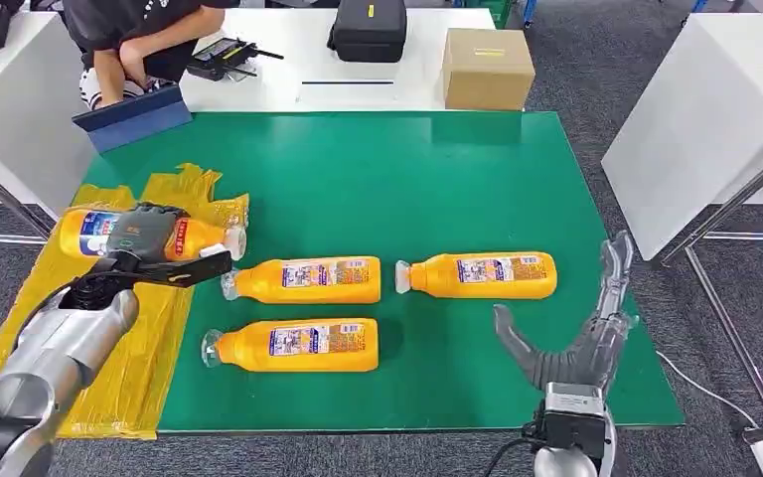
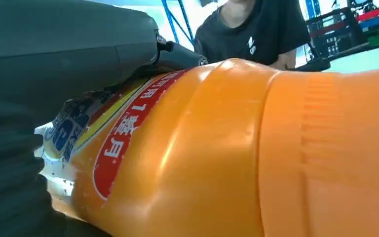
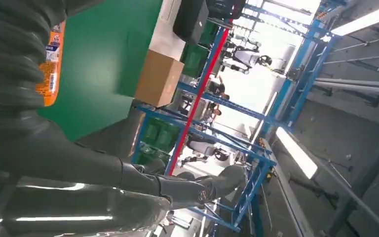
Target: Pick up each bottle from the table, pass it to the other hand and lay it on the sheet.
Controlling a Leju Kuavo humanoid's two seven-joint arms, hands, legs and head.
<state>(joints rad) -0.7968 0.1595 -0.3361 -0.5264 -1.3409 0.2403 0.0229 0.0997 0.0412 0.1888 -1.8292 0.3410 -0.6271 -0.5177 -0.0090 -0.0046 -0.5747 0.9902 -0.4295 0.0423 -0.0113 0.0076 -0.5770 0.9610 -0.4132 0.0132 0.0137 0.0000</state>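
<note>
Three bottles (image 1: 303,280) lie waiting on the green surface (image 1: 437,179) while the left robot hand (image 1: 144,238) grasps a fourth (image 1: 94,232) over the yellow sheet (image 1: 149,338), seemingly to lay it down; the right robot hand (image 1: 581,333) hangs spread, released.

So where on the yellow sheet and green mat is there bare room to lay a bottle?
The yellow sheet is bare in front of the held bottle, beside the left hand. The green mat is bare from the cardboard box down to the bottles. It is crowded mid-mat, where three bottles lie close.
</note>
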